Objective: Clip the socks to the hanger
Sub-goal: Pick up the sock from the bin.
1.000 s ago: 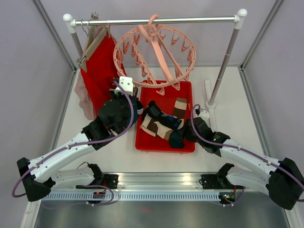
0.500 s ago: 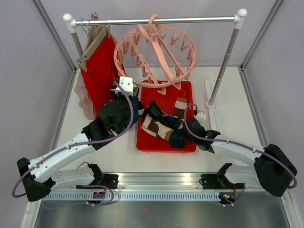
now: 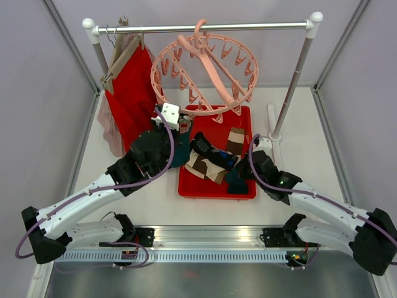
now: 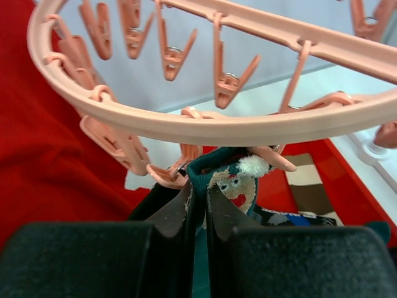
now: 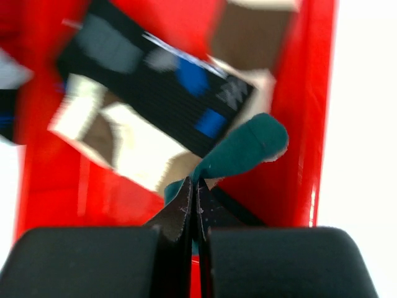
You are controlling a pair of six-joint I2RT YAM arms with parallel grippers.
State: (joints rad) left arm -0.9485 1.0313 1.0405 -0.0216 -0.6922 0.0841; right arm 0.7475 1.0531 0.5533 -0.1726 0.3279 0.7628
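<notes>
The pale-pink ring hanger [image 3: 250, 77] hangs by its hook from the rail, its clip pegs dangling. My left gripper [image 4: 198, 187] is shut on a dark teal sock with a red-white figure [image 4: 239, 186]. It holds the sock's top edge right under the ring [image 4: 248, 127], against a peg [image 4: 162, 175]; whether that peg grips the sock I cannot tell. My right gripper [image 5: 194, 186] is shut on a fold of a plain teal sock [image 5: 245, 149] at the tray's front right [image 3: 236, 181]. A black sock with white and blue markings [image 3: 214, 155] and a brown-beige one [image 3: 234, 139] lie in the red tray [image 3: 243, 119].
A metal rail [image 3: 248, 27] on two posts spans the back; its right post [image 3: 291, 87] stands beside the tray. At the left a large red cloth [image 3: 130, 93] and a pink garment [image 3: 110, 127] hang from wooden hangers, close behind my left arm.
My right gripper has shut on the teal sock in the tray and drawn back slightly. My left gripper has pushed the patterned sock to the right, and the ring has swung a little.
</notes>
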